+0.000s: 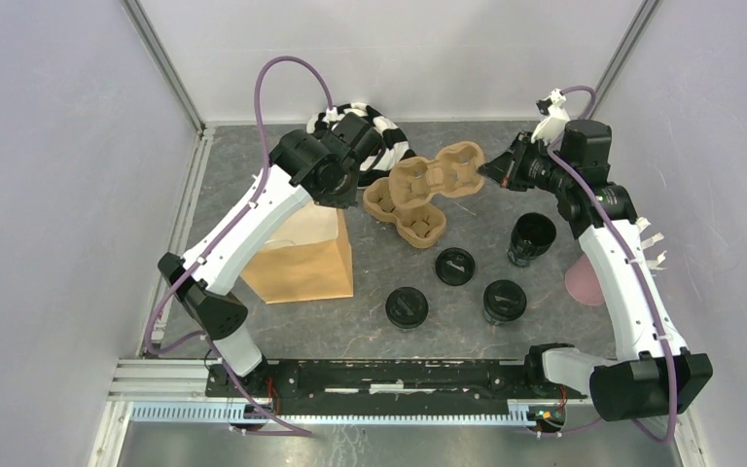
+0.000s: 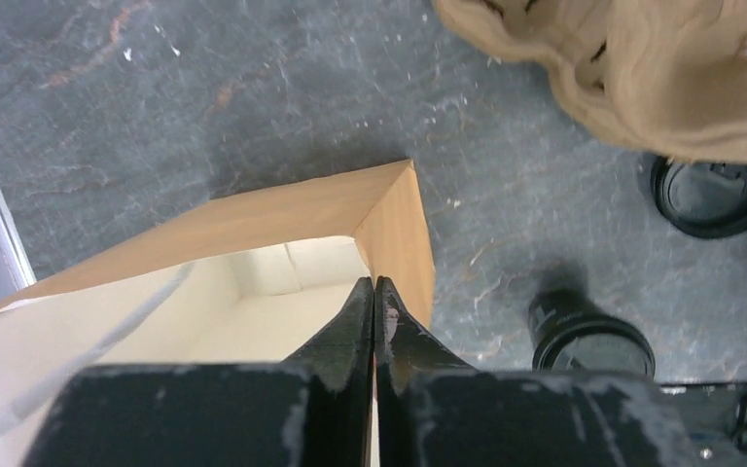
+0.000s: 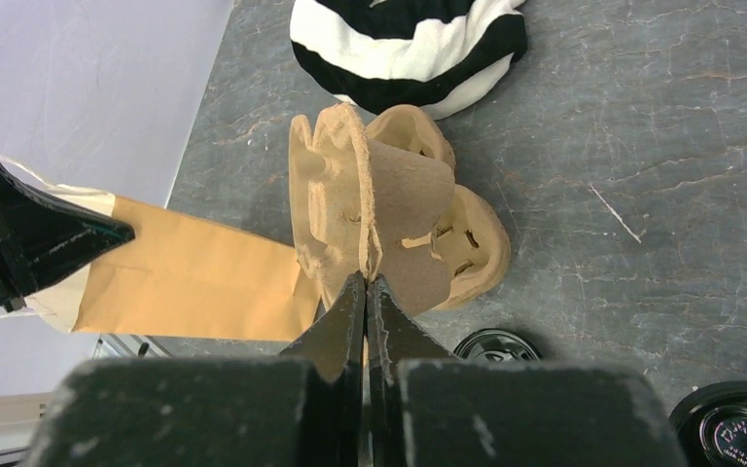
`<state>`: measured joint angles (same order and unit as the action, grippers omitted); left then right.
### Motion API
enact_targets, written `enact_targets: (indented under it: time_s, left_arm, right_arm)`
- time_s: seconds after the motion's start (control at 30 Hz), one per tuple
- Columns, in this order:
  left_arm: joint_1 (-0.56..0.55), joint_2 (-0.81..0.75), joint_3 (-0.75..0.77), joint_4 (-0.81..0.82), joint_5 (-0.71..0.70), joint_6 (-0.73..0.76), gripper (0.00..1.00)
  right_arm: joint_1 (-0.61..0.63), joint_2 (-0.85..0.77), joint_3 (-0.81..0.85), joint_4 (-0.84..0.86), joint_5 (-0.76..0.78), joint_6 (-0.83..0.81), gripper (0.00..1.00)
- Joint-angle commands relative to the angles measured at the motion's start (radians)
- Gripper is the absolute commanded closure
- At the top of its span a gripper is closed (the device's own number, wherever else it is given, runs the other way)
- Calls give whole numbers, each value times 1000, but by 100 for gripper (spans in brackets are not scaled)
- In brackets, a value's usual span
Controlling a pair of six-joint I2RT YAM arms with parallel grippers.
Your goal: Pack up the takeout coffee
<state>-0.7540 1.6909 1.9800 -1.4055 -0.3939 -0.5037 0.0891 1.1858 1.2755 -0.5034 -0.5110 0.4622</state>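
Two lidded black coffee cups (image 1: 407, 307) (image 1: 504, 300) stand on the grey table in front. A third black cup (image 1: 530, 236) stands open, with a loose black lid (image 1: 454, 266) lying next to it. My left gripper (image 1: 342, 202) (image 2: 375, 284) is shut on the top right rim of the upright brown paper bag (image 1: 297, 258) (image 2: 282, 219). My right gripper (image 1: 494, 167) (image 3: 364, 280) is shut on the edge of the brown cardboard carrier (image 1: 428, 190) (image 3: 379, 204), which it holds tilted. One lidded cup (image 2: 591, 336) shows beside the bag in the left wrist view.
A black-and-white striped cloth (image 1: 389, 136) (image 3: 409, 44) lies at the back behind the carrier. A pink cup (image 1: 584, 282) is partly hidden by the right arm. White walls enclose the table on three sides.
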Motion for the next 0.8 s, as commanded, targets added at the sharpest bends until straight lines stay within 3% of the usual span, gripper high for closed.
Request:
enact_targets:
  time_s: [0.0, 0.17, 0.2, 0.27, 0.37, 0.43, 0.53, 0.6, 0.67, 0.77]
  left_arm:
    - [4, 48, 83, 76, -108, -60, 98]
    - [8, 154, 211, 133, -146, -123, 98]
    - [8, 184, 227, 142, -157, -121, 94]
    - [13, 235, 302, 138, -140, -90, 77]
    - [14, 287, 468, 78, -7, -41, 47]
    - [18, 264, 537, 75, 121, -33, 36]
    - [25, 121, 493, 177, 289, -34, 28]
    - [28, -6, 414, 241, 325, -4, 25]
    - [36, -134, 321, 241, 268, 43, 20]
    - [47, -285, 164, 158, 41, 68, 17]
  right_arm:
    - [-2, 21, 55, 0, -3, -38, 100]
    - [-2, 24, 51, -7, -19, -43, 100]
    - [-2, 20, 49, -9, -23, -43, 100]
    - [-2, 13, 50, -13, -27, -43, 100]
    - [-3, 10, 85, -53, -16, -49, 100]
    - [-3, 14, 124, -93, 7, -56, 100]
    - [-3, 13, 184, -142, 72, -60, 100]
    - [-2, 19, 224, -154, 74, -29, 100]
    - [-2, 25, 249, -120, 19, 35, 100]
    - [-1, 18, 247, -2, -79, 165, 100]
